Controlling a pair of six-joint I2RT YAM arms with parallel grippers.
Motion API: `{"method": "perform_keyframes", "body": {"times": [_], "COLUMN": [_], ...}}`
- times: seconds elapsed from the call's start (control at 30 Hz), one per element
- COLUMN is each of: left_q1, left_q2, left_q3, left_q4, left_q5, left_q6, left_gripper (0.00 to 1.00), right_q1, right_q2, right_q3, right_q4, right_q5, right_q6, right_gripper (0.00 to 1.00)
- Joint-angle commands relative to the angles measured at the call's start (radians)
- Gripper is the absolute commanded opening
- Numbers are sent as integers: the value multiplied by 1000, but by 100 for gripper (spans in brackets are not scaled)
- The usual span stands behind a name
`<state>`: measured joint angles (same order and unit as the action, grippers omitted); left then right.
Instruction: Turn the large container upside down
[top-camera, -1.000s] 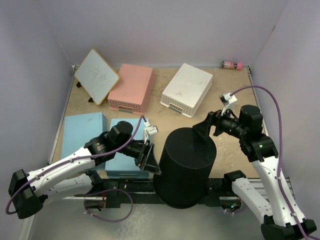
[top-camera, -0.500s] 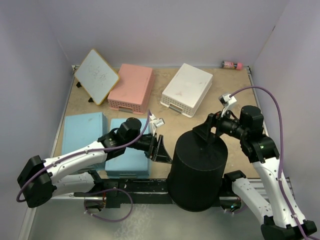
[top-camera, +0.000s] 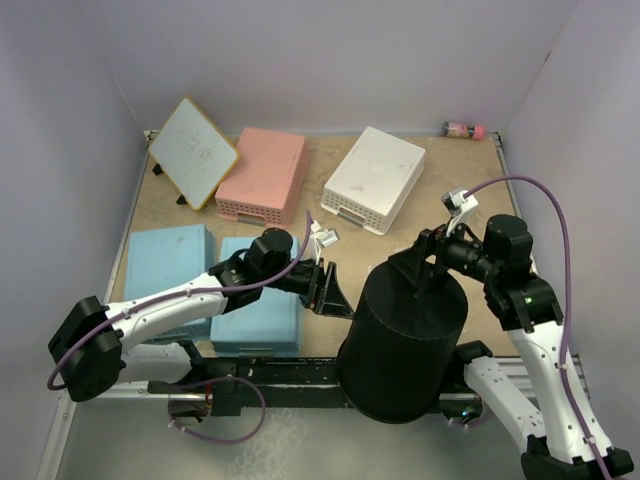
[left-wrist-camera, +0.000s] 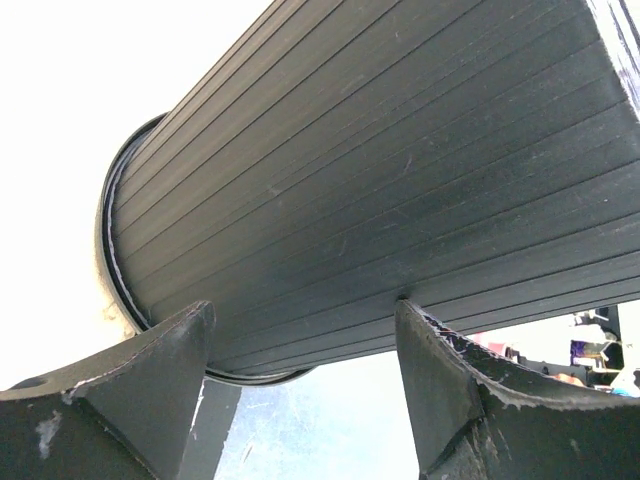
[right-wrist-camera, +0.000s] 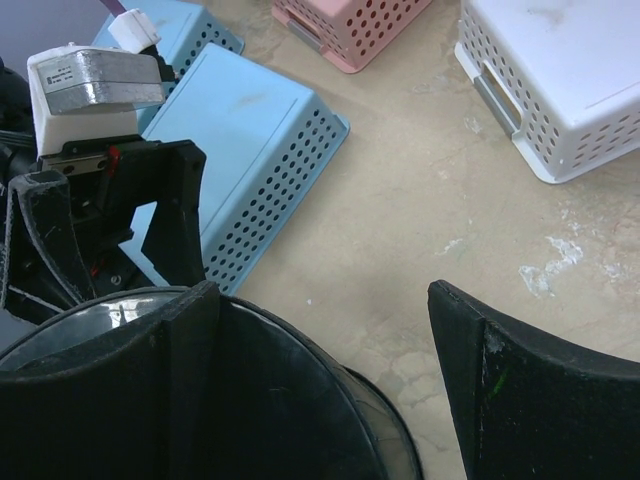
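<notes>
Your left gripper (top-camera: 335, 298) and right gripper (top-camera: 418, 270) are both part open, holding the large container (top-camera: 405, 345) up between them.

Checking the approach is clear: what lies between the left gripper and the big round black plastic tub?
Nothing. The left wrist view shows the open left gripper facing the ribbed wall of the big round black plastic tub.
</notes>
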<state>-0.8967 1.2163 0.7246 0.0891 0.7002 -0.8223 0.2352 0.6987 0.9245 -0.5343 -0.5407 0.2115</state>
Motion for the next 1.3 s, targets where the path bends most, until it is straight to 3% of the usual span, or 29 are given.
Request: {"method": "perform_keyframes", "body": {"times": [0.0, 0.33, 0.6, 0.8, 1.07, 1.27], "left_q1": [0, 1, 60, 216, 249, 251], "left_q2": [28, 141, 227, 188, 156, 31], "left_q3": [83, 211, 337, 337, 419, 455], "left_q4": [101, 87, -150, -173, -357, -490], "left_q5": [-21, -13, -12, 41, 0, -75], "left_q6": [19, 77, 280, 300, 405, 455], "left_gripper": [70, 70, 68, 68, 68, 69], "right_q1": [3, 3, 3, 3, 3, 4], "right_q2": [3, -27, -45, -54, -43, -36], "right_q3": [3, 11, 9, 24, 54, 118], "right_q4": [-96, -116, -113, -119, -138, -187], "right_q5": [16, 33, 0, -25, -58, -119], "right_q6": [-49, -54, -40, -44, -55, -85], "right_gripper": [86, 86, 86, 87, 95, 97]}}
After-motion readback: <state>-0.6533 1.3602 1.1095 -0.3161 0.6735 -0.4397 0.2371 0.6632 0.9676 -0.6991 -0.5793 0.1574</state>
